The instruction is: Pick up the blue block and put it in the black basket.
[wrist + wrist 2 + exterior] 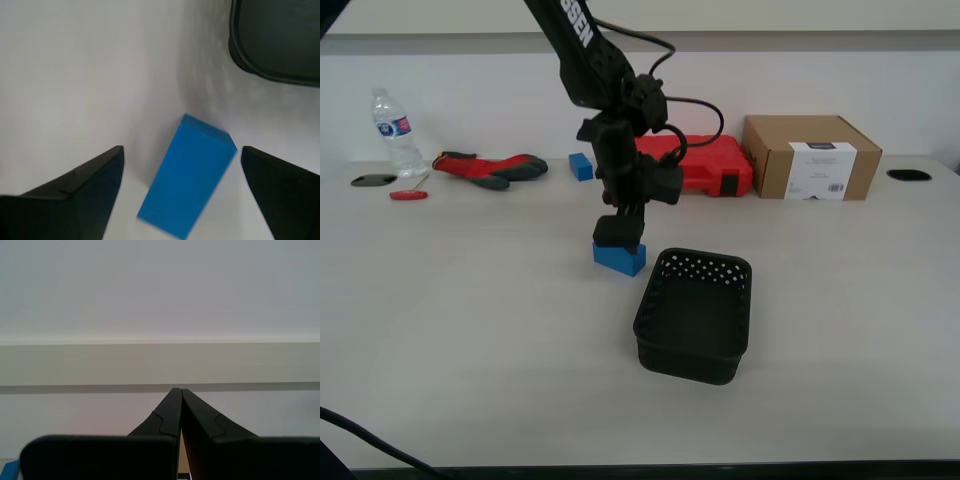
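my first gripper (182, 172) wide apart, over blue block (187, 182) | black basket (695, 315) adj.

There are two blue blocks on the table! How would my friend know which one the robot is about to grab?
Find the black basket near the middle of the table. Just beyond its corner, toward the exterior view's left, the blue block lies right under my first gripper, whose jaws are spread on either side of it. It is bigger and brighter than the small blue block, which sits far back beside the red case.
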